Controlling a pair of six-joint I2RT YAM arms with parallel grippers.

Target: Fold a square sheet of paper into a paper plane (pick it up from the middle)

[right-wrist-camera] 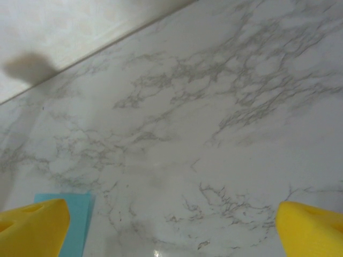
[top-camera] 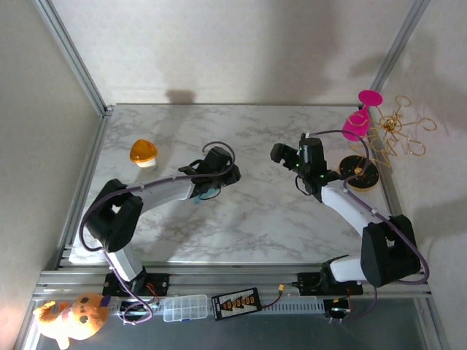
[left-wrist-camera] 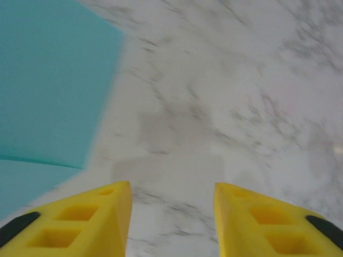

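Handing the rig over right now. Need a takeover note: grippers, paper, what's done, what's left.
Grippers: left gripper open, nothing between its fingers, low over the marble table; right gripper wide open, empty.
Paper: teal sheet of paper lies on the table near the middle, beside the left gripper, not gripped; its corner shows by one finger of the right gripper.
Done: a line across the sheet may be a crease, cannot tell; no plane shape visible.
Left: grasp the sheet and make the folds, likely most of the job.
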